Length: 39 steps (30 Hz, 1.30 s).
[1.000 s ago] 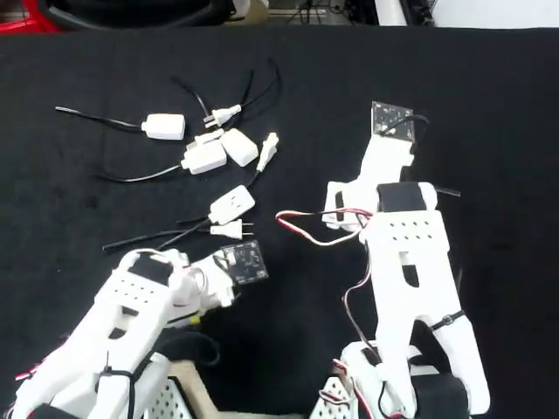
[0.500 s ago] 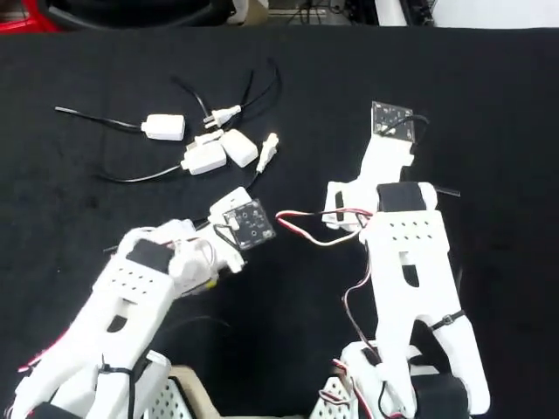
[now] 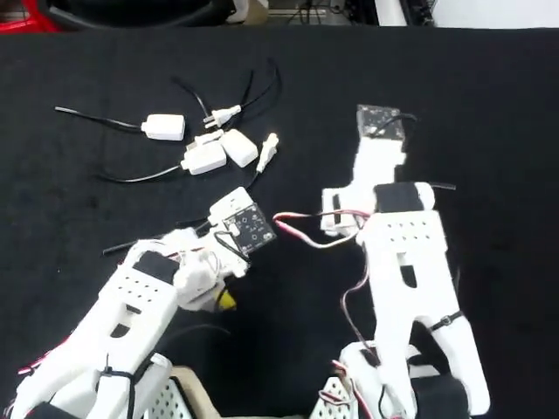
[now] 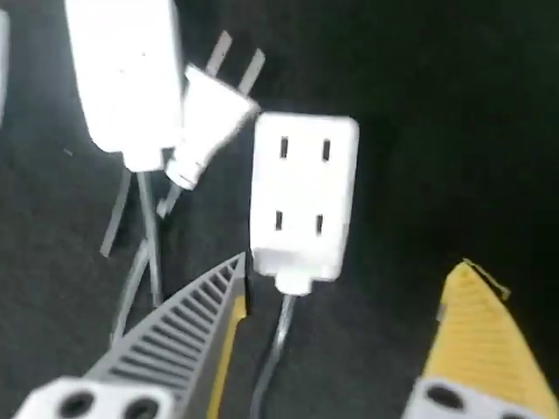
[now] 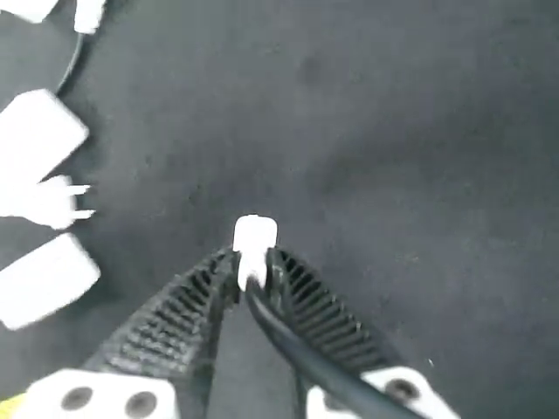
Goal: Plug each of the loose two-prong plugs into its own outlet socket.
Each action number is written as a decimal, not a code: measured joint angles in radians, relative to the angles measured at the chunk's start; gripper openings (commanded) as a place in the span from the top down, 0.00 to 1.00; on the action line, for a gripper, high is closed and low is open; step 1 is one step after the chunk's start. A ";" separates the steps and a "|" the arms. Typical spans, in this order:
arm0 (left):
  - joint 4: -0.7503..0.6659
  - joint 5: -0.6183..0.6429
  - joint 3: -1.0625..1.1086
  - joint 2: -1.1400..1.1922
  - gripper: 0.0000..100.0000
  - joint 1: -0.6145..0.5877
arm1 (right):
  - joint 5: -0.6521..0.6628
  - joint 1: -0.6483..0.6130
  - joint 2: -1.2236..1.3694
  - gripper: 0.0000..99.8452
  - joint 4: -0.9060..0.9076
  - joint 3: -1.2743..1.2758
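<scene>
Facing an outlet socket [image 4: 304, 205], left gripper [image 4: 351, 260] gapes; right gripper [image 5: 251, 257] pinches a plug [image 5: 256, 232] above black cloth [image 5: 419, 131].

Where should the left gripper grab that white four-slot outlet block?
Across its long sides, from above, near the cord end. The outlet block lies flat, slots up, and the open left gripper spans that width; a loose plug crowds one side.

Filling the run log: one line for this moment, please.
left hand: open, above outlet socket | right hand: shut on plug | plug: not yet inserted
</scene>
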 measured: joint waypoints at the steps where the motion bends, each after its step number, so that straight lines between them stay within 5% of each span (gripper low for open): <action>1: 0.038 0.023 -0.015 -0.021 0.67 -0.006 | 0.005 -0.020 -0.021 0.99 0.002 0.000; 12: 0.382 0.178 -0.069 -0.635 0.69 -0.282 | 0.008 -0.298 -0.377 0.99 -0.117 0.281; 21: 0.256 0.178 0.376 -1.059 0.69 -0.623 | -0.032 -0.385 -0.420 0.99 -0.235 0.382; 30: 0.278 0.178 0.485 -1.071 0.69 -0.769 | -0.035 -0.451 -0.420 0.99 -0.247 0.407; 39: 0.296 0.178 0.496 -1.071 0.69 -0.784 | -0.035 -0.499 -0.420 0.99 -0.327 0.462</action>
